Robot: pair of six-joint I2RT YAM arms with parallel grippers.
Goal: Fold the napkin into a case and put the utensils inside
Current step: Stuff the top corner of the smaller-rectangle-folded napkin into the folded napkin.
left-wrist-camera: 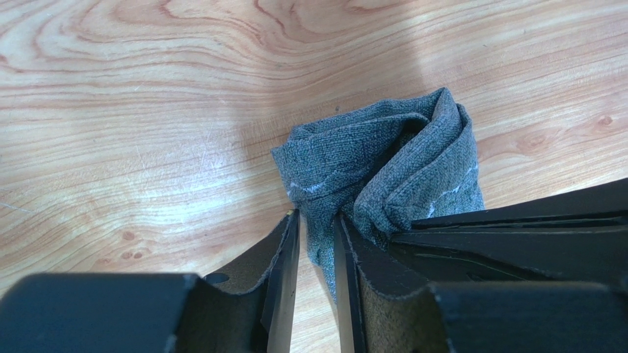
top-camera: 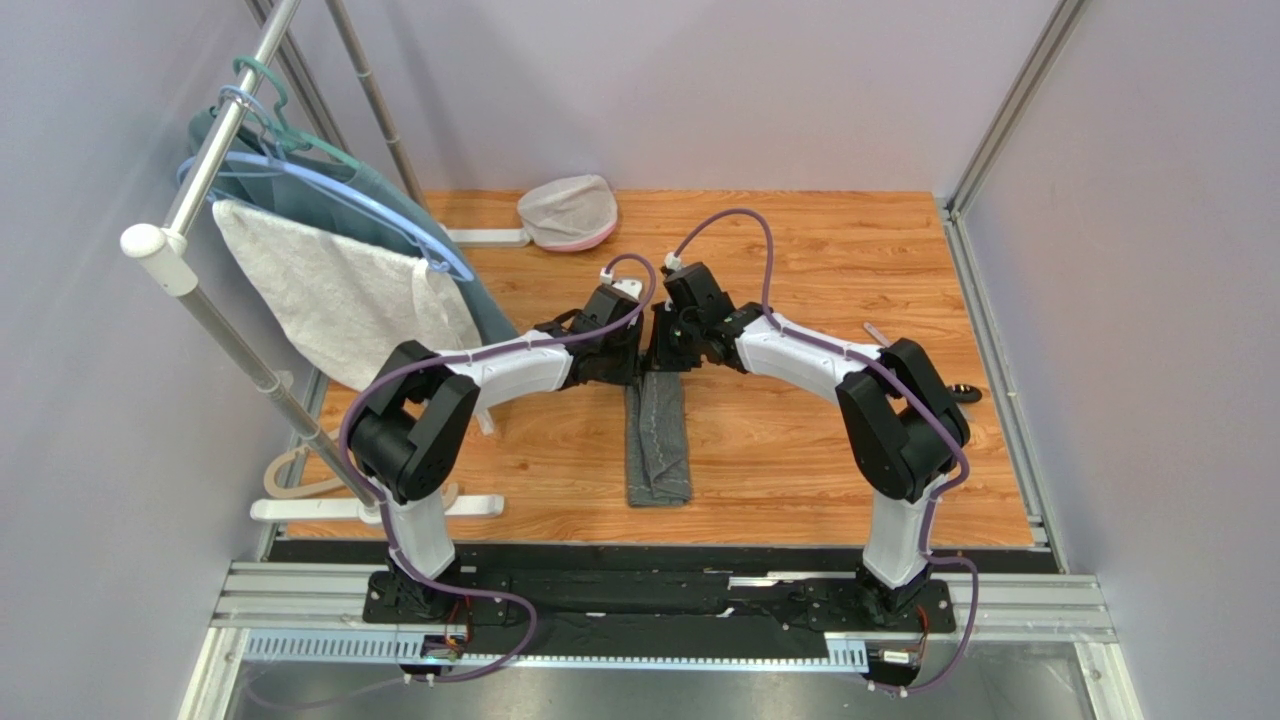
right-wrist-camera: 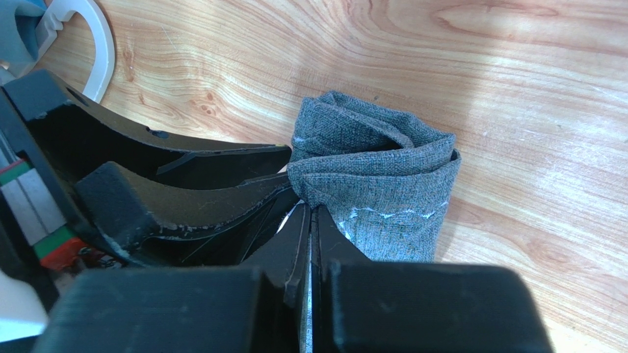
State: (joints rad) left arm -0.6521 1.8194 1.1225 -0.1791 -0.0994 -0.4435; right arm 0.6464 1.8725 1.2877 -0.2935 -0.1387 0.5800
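**Item:** napkin (top-camera: 657,444), dark grey, folded into a narrow strip.
**Location:** centre of worktop (top-camera: 812,450), lying lengthwise, with the far end bunched and raised.
**Right end effector** (right-wrist-camera: 309,213): pressed together on a corner of that far end.
**Left end effector** (left-wrist-camera: 315,220): fingers slightly apart astride the neighbouring fold. Whether they grip it cannot be told.
**Handling, judged:** light and limp, with a grippy weave. Folds are likely to slump if released.
**Best hold:** the stitched corners, pinching all layers.
**Utensils:** silver utensil (top-camera: 876,332) and black utensil (top-camera: 969,395), towards the worktop's right edge.
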